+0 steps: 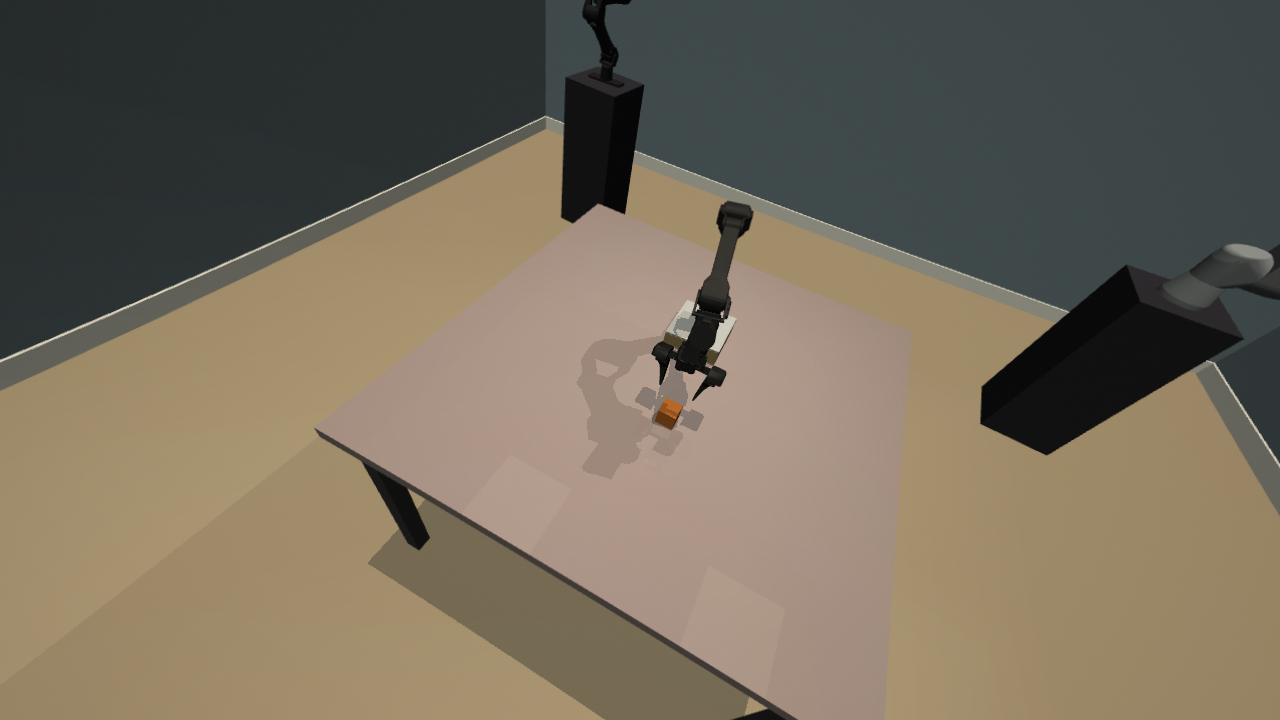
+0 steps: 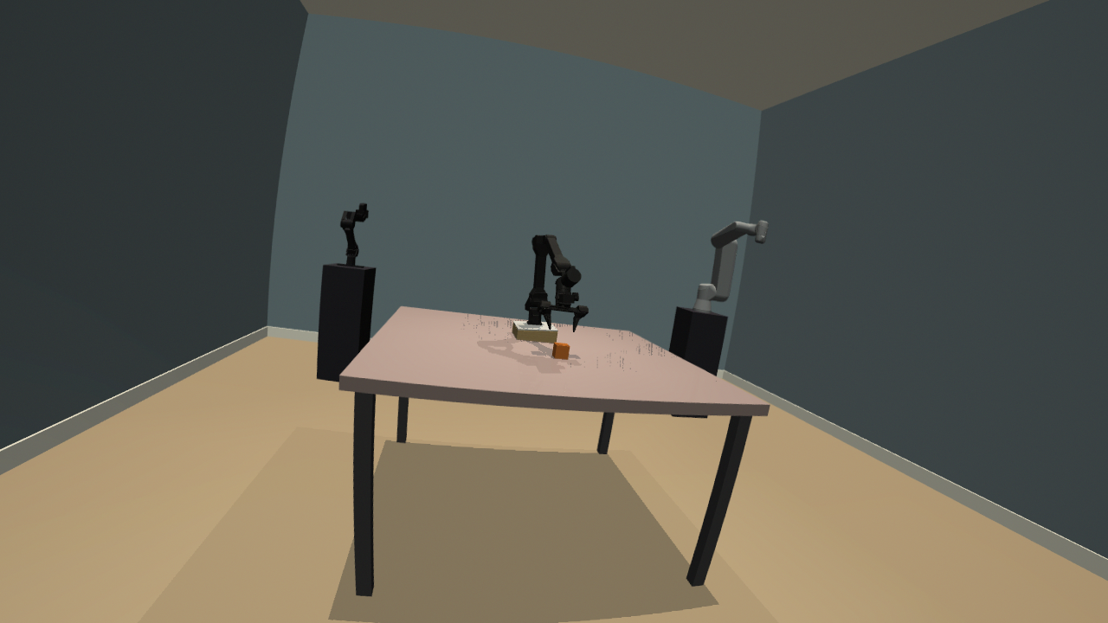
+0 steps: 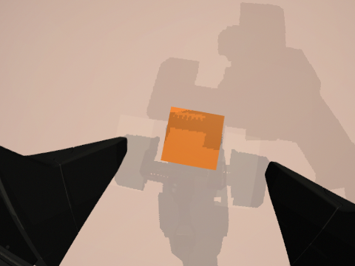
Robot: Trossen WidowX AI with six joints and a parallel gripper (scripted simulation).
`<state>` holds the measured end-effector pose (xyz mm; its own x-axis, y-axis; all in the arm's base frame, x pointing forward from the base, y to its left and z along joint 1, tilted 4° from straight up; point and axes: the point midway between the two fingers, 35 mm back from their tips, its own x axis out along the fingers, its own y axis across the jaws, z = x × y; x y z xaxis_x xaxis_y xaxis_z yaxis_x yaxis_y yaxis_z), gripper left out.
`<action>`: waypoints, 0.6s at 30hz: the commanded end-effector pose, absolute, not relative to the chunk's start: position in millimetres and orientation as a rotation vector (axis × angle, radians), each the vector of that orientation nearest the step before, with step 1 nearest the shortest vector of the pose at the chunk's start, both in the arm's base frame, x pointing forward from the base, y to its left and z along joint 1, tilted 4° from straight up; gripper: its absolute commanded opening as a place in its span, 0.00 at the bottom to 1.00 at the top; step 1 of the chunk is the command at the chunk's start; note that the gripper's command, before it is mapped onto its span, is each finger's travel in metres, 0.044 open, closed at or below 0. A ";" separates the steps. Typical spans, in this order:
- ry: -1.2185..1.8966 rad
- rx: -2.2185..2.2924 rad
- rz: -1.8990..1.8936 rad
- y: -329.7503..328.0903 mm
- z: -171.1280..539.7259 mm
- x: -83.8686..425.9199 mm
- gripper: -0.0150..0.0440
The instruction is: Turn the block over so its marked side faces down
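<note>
An orange block (image 1: 668, 414) (image 2: 561, 350) (image 3: 192, 148) rests flat on the pink table (image 1: 805, 492) (image 2: 434, 371) (image 3: 55, 55). Its top face is plain orange, partly shaded, and turned slightly in the wrist view. The sides that show in the top and exterior views are plain orange too. The dark marked side does not show; I cannot tell whether it faces down or toward the arm's base. My gripper (image 1: 678, 391) (image 2: 562, 329) (image 3: 197, 157) is wide open and empty, pointing down. Its fingertips hang above the block, one to each side of it in the wrist view, touching nothing.
My arm stands on a pale, low base (image 1: 725, 333) (image 2: 536, 335) behind the block. A black pedestal (image 1: 595, 147) (image 2: 346, 325) with a black arm and another black pedestal (image 1: 1074, 367) (image 2: 698, 341) with a grey arm stand beyond the table's edges.
</note>
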<state>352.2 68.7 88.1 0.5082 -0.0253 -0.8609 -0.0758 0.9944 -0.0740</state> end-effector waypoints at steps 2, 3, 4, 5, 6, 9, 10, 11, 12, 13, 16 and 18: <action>1.153 -0.103 0.028 72.1 94.7 364.7 1.00; 1.184 -0.104 0.027 72.6 96.1 367.2 1.00; 1.215 -0.105 0.026 73.0 97.5 369.4 1.00; 1.246 -0.106 0.024 73.4 98.9 371.5 1.00; 1.277 -0.106 0.023 73.5 100.4 373.2 1.00; 1.371 -0.107 0.018 73.7 104.7 377.2 1.00; 1.403 -0.107 0.016 73.7 106.3 378.2 1.00; 1.434 -0.106 0.014 73.6 107.8 379.0 1.00; 1.465 -0.106 0.012 73.5 109.4 379.6 1.00; 1.490 -0.105 0.010 73.4 110.6 379.9 1.00; 1.510 -0.105 0.008 73.2 111.7 380.1 1.00; 1.510 -0.105 0.008 73.2 111.7 380.1 1.00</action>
<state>380.4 72.6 111.2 0.0827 -0.0634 -0.9946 -0.0767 0.9946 -0.0698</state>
